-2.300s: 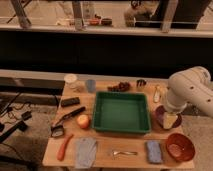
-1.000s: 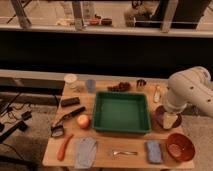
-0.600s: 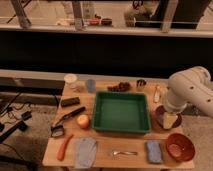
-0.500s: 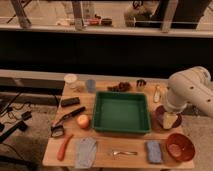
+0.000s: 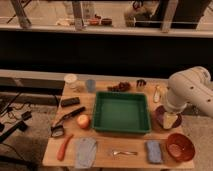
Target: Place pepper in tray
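Observation:
The pepper [image 5: 64, 147], slender and orange-red, lies on the wooden table near its front left corner. The tray [image 5: 121, 112], a large green bin, stands empty in the middle of the table. My white arm comes in from the right, and the gripper [image 5: 169, 119] hangs at its end over a dark plate [image 5: 161, 114], just right of the tray and far from the pepper.
A round yellow-red fruit [image 5: 83, 121] sits left of the tray. A grey cloth [image 5: 85, 152], a fork [image 5: 123, 152], a blue sponge [image 5: 154, 151] and a red bowl [image 5: 180, 146] line the front edge. Cups [image 5: 71, 80] and a bottle [image 5: 157, 94] stand at the back.

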Controlling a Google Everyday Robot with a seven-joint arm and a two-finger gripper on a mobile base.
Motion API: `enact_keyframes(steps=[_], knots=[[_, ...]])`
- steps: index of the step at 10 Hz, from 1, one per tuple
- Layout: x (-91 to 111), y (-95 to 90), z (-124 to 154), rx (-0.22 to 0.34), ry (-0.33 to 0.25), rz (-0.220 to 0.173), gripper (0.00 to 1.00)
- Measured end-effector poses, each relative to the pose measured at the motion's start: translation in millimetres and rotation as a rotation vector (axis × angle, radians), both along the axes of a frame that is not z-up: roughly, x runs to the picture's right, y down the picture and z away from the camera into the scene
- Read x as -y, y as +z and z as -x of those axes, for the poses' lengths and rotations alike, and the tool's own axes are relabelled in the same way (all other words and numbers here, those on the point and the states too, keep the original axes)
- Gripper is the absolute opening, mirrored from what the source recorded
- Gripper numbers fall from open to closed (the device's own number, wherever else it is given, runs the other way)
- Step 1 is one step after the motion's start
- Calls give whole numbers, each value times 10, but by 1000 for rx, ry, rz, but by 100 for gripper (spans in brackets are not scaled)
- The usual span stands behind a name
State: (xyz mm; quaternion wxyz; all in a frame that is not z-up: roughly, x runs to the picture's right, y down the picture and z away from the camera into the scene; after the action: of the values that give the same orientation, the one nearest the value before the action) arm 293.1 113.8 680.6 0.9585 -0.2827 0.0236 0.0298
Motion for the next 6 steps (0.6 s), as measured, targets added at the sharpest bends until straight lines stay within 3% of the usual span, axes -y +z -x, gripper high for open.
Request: enact_keyframes(steps=[6], knots=[[8,-22,7,22,-9,-10,80]])
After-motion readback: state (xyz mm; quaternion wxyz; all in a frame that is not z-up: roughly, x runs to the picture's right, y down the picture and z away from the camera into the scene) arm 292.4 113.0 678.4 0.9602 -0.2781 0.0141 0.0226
